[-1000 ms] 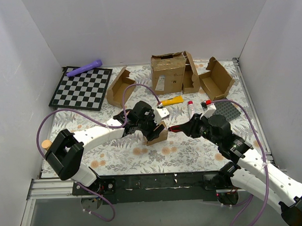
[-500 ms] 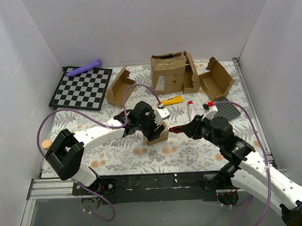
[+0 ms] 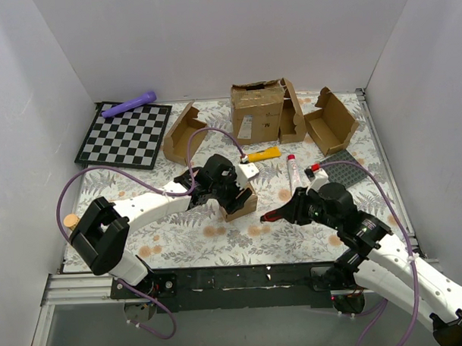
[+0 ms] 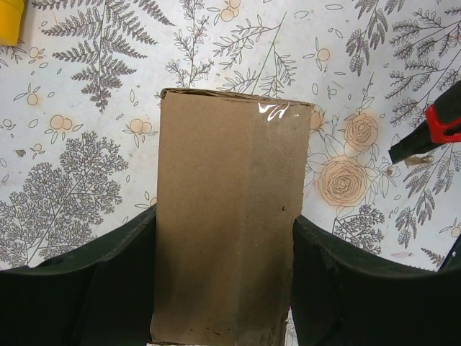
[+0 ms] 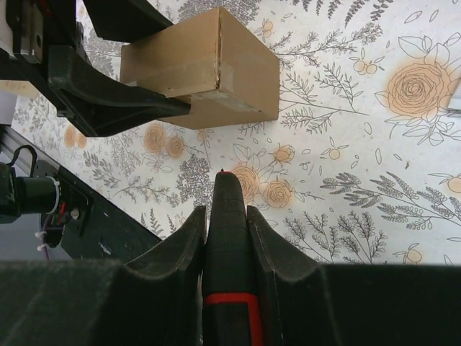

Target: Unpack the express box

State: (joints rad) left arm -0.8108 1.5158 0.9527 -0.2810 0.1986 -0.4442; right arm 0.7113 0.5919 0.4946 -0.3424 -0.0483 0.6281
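Note:
The express box (image 3: 240,206) is a small plain brown cardboard box, shut, at the table's middle. My left gripper (image 3: 233,194) is shut on it; in the left wrist view both black fingers press the sides of the box (image 4: 230,158), gripper (image 4: 223,223). My right gripper (image 3: 294,210) is shut on a black tool with a red band (image 5: 229,238), gripper (image 5: 227,216). The tool's tip (image 3: 264,217) points left and lies apart from the box, to its near right. The box (image 5: 198,68) and the left fingers (image 5: 108,108) show at the right wrist view's top.
A large battered carton with a white label (image 3: 257,111) stands at the back, open mailer boxes (image 3: 182,133) (image 3: 332,122) on either side. A chessboard (image 3: 125,133), purple cylinder (image 3: 130,105), yellow item (image 3: 263,154), white tube (image 3: 292,171) and grey plate (image 3: 345,169) lie around.
My right gripper has drawn back with the tool, away from the box and toward the table's near edge. The left gripper and the box have stayed in place.

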